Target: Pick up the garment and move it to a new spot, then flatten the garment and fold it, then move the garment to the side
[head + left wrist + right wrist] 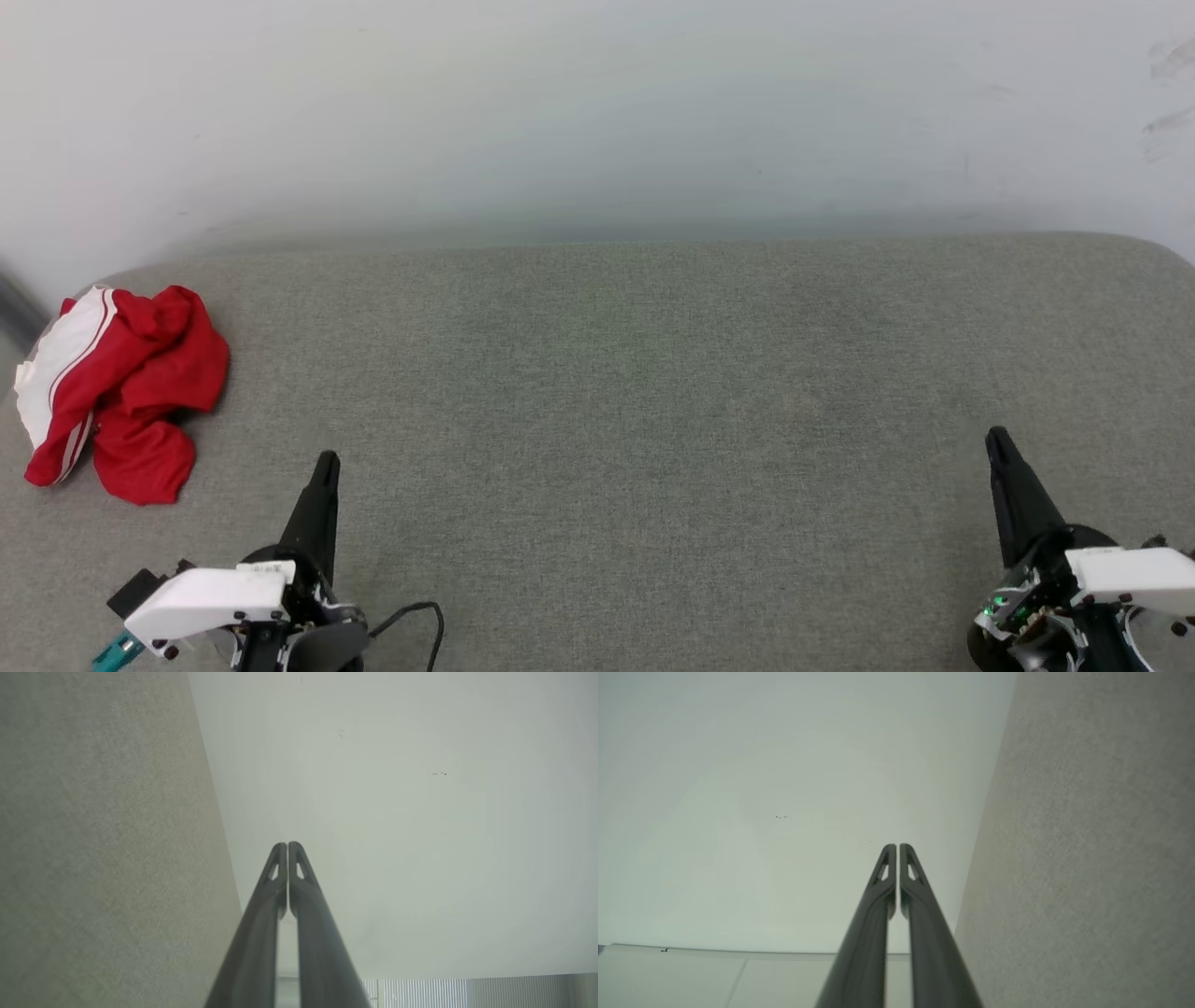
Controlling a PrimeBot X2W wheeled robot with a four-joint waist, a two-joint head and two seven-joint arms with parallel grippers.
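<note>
Showing the garment (121, 392) crumpled in a red-and-white heap at the far left edge of the gray fabric surface (607, 392), near the pale wall (597, 112). Framed along the near edge by the left gripper (327, 462) and right gripper (997, 439), both with fingers pressed together on nothing, pointing forward, clear of the heap.

Soft, even light covers the grey worktop (653, 373) and pale wall (597, 112), shadows faint. The head view bows the worktop's far edge; wrist views blur nearest the lens.
</note>
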